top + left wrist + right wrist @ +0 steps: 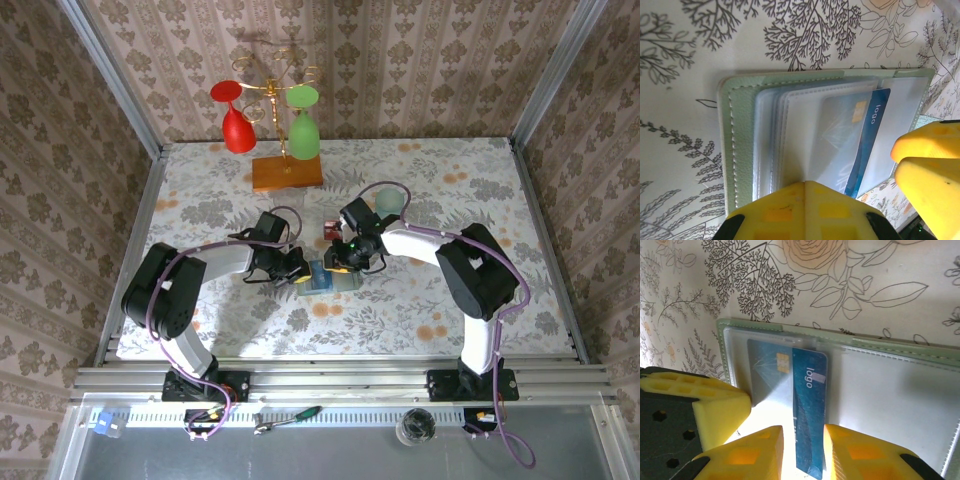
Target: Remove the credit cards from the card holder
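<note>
Our right gripper (805, 436) stands with its jaws part-way apart. The bare blue strip of the credit card (810, 385) runs straight between its tips. We cannot tell whether the tips pinch the card or only rest against it. Our left gripper (805, 192) is closed, its tip down on the nearest edge of the card holder (740, 150). Whether it clamps that edge or merely presses it to the counter (690, 50) we cannot tell.

We judge the main risk to be a slip. More than half of the card sits under the clear sleeve, and if the right tips lack a firm hold they may slide off its glossy face. A pull that is not in line with the sleeve's mouth could jam the card, so that the whole holder drags along. That is likelier if the left gripper's hold gives way. The two grippers also work just beside each other and could bump.

The card lies directly beneath the right gripper's tips and runs away from them. Its covered part, with the chip, lies on the side toward the left gripper. The holder's other clear panel spreads out on the far side. From the left gripper, the holder's stacked sleeves lie just ahead of the tip, with the card beyond them.
</note>
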You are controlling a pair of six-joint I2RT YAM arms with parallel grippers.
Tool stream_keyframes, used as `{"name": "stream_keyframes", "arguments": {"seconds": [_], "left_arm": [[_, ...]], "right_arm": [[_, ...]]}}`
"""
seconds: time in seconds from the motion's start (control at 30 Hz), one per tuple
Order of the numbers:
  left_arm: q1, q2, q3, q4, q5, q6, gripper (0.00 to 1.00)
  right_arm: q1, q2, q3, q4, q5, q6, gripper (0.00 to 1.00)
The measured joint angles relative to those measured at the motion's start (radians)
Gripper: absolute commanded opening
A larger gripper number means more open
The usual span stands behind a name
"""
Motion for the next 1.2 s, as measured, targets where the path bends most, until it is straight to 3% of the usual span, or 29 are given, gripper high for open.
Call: {"name": "stream_keyframes", "arguments": {"seconds": [0.7,1.2], "left_arm": [[0.000,0.011,0.023,-0.034,-0.006,0.010,0.00],[0.000,0.013,0.024,-0.037,-0.006,0.013,0.00]], "right_arm": [[-0.001,0.049,-0.001,0.026,-0.046,0.025,0.27],[-0.003,0.049,-0.020,0.077,-0.083,0.053,0.20]]}}
